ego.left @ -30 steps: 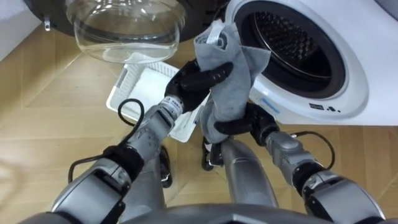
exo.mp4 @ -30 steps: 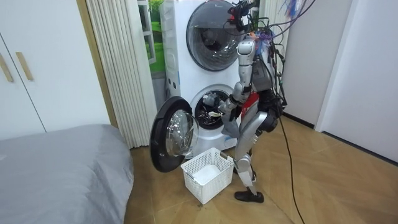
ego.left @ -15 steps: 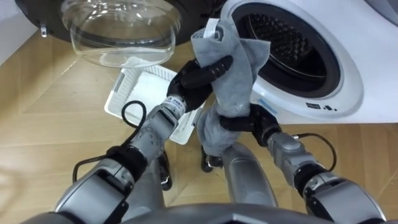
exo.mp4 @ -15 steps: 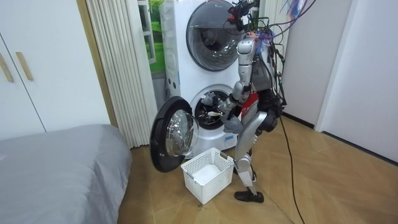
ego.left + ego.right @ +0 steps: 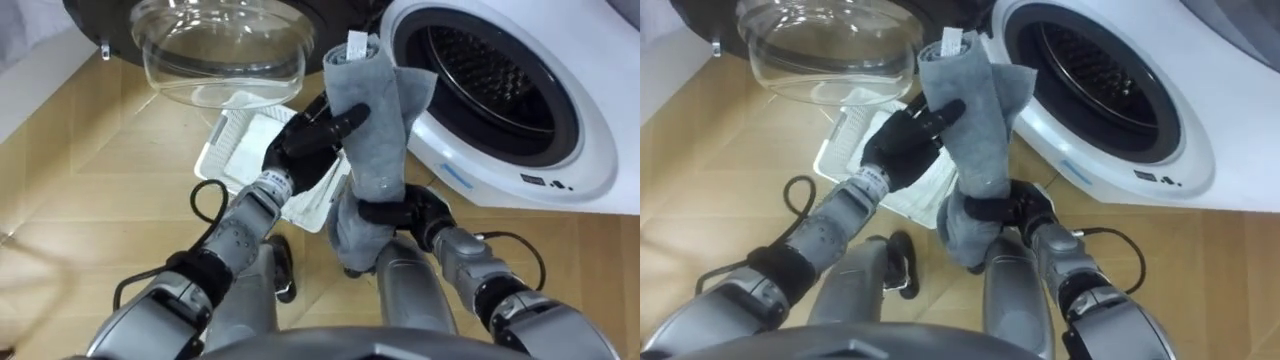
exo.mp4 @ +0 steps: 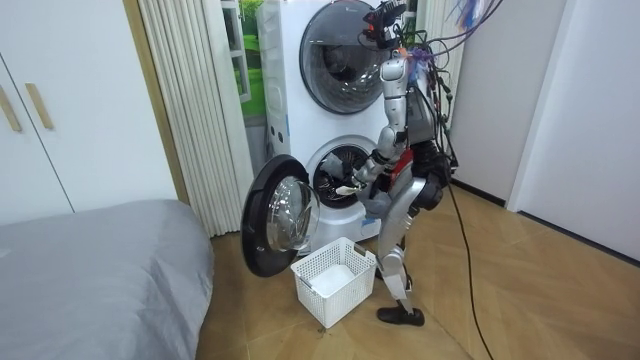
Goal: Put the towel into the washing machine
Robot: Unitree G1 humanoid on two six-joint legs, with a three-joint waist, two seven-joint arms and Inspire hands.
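Fingers (image 5: 338,123) of the left hand (image 5: 305,145) are curled round the upper part of the grey towel (image 5: 372,150), with the thumb pressed against the cloth. The right hand (image 5: 400,212) sits lower and seems clamped on the bunched bottom of the towel, though the cloth hides much of it. Between the two hands the towel stands nearly upright, a small white tag (image 5: 357,43) at its top. It is outside the washing machine (image 5: 560,175), just in front of the left edge of the round drum opening (image 5: 500,75). The door (image 5: 225,50) hangs wide open on the robot's left, its glass bowl facing sideways. Below the hands a white basket (image 5: 232,160) rests on the wooden floor (image 5: 90,170). In the room view the robot stands leaning towards the lower of two stacked machines, the basket (image 6: 335,280) by its feet and a grey bed (image 6: 90,270) on the room view's left.
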